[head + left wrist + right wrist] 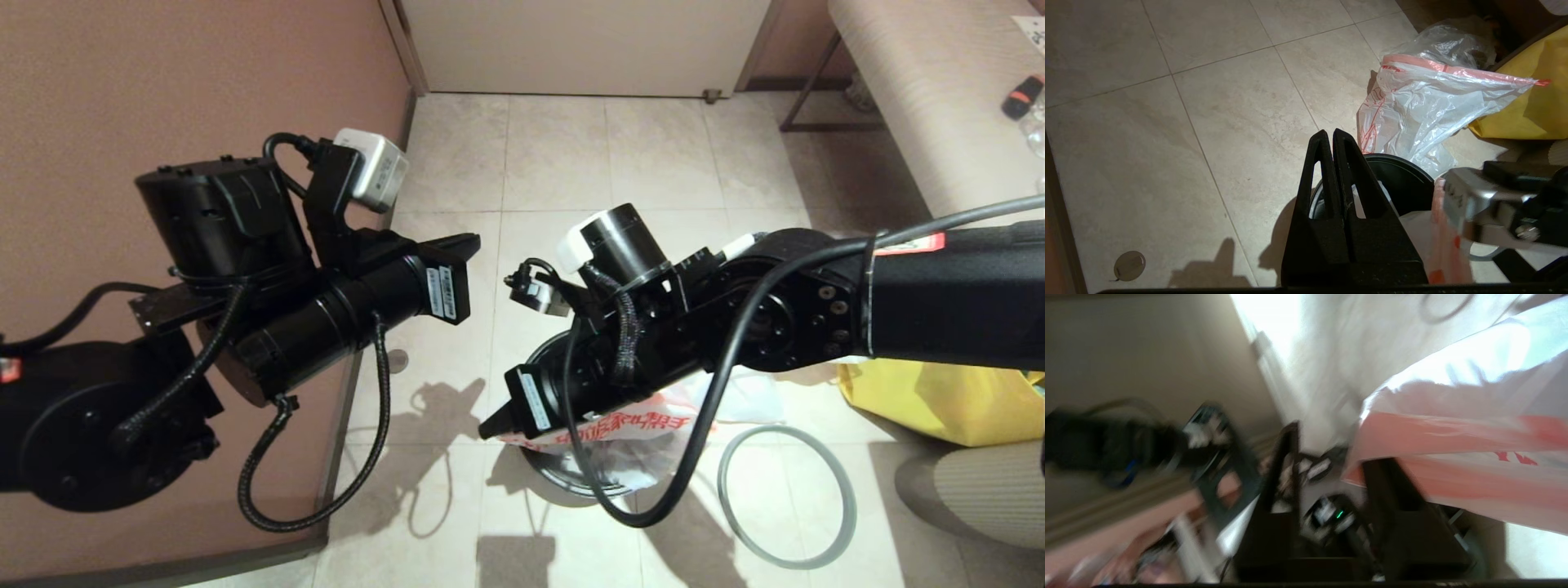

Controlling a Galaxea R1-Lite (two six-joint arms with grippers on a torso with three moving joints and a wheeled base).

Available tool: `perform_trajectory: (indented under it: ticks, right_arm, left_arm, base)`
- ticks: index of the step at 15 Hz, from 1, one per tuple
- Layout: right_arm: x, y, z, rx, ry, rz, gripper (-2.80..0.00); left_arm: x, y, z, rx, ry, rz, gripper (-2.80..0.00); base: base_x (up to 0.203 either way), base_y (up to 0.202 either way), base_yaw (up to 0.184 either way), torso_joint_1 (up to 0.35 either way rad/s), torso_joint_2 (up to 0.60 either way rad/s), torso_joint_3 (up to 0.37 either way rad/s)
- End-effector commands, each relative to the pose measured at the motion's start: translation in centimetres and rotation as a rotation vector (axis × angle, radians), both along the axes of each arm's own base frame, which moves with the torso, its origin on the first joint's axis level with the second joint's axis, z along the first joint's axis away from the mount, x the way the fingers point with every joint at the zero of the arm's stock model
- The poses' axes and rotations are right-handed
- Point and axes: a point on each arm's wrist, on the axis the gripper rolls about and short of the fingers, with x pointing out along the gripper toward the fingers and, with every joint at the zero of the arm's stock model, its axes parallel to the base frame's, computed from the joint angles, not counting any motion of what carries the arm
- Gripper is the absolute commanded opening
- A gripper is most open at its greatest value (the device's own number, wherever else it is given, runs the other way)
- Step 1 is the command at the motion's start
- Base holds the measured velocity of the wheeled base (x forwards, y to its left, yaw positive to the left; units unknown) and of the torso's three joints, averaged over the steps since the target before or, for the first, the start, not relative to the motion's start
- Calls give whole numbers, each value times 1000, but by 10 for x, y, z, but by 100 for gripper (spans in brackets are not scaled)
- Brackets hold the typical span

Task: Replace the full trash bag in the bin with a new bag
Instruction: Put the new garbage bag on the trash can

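right gripper | jaws apart, empty | new bag against one finger

Printed bag seemingly over bin

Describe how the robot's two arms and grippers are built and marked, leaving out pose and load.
Both arms are matte black with bulky cylindrical joints, looping black cables and white barcode labels. The left gripper has two black wedge-shaped fingers with triangular cut-outs, and a silver-white camera box rides on its wrist. The right gripper has the same black tapered fingers; its arm carries a red-and-white sticker and a braided cable.
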Motion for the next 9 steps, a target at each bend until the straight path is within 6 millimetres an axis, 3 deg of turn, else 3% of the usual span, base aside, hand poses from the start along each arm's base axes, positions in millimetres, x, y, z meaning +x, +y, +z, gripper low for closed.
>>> perform_trajectory:
  ticks: [1,2,4,9]
  right_arm:
    - [-2,18,-10,-35,-23,-29,0]
    - [-6,22,-8,-48,-43,-60,0]
    - [-14,9,7,-62,-46,-94,0]
    - [-42,-74,59,-156,17,-302,0]
  left_arm:
    - [-5,3,6,-9,-21,-1,-280]
    - [-7,2,6,-9,-22,-8,-280]
    - [-8,1,6,-5,-17,-15,-280]
    - [-11,3,12,33,70,-19,-280]
  base:
    - [0,0,0,0,0,0]
    - [0,0,0,0,0,0]
    - [0,0,0,0,0,0]
    - [0,0,0,0,0,0]
